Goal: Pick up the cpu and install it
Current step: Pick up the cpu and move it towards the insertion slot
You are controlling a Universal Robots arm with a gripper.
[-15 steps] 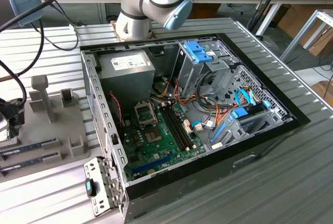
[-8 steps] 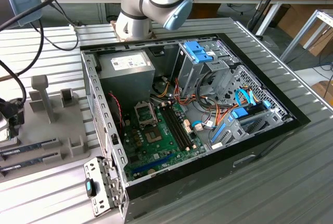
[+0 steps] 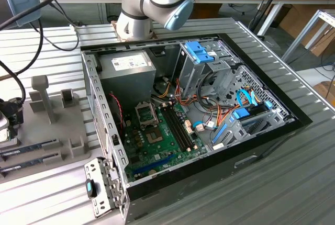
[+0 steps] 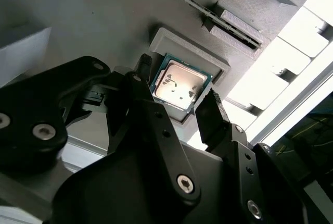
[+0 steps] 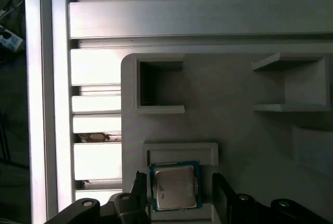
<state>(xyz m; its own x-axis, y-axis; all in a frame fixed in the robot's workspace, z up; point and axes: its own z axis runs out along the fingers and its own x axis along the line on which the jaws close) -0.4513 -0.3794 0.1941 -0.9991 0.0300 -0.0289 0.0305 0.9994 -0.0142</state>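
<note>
Pick-up stage: the black two-fingered gripper (image 5: 180,193) hangs open and empty, with the small, silver-topped, green-rimmed square cpu (image 5: 174,185) between its fingers in a grey plastic holder (image 5: 234,130). I'd say a clean grip needs square edge contact.

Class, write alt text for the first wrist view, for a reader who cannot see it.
The open gripper straddles the cpu, which lies flat in a recessed pocket of a grey holder tray. The tray rests on a ribbed aluminium table.

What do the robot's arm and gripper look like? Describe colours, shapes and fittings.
The arm is made of silver-grey tubes with rounded joints and a light-blue cap. The gripper is matte black, built of angular plates joined by round silver screws.
</note>
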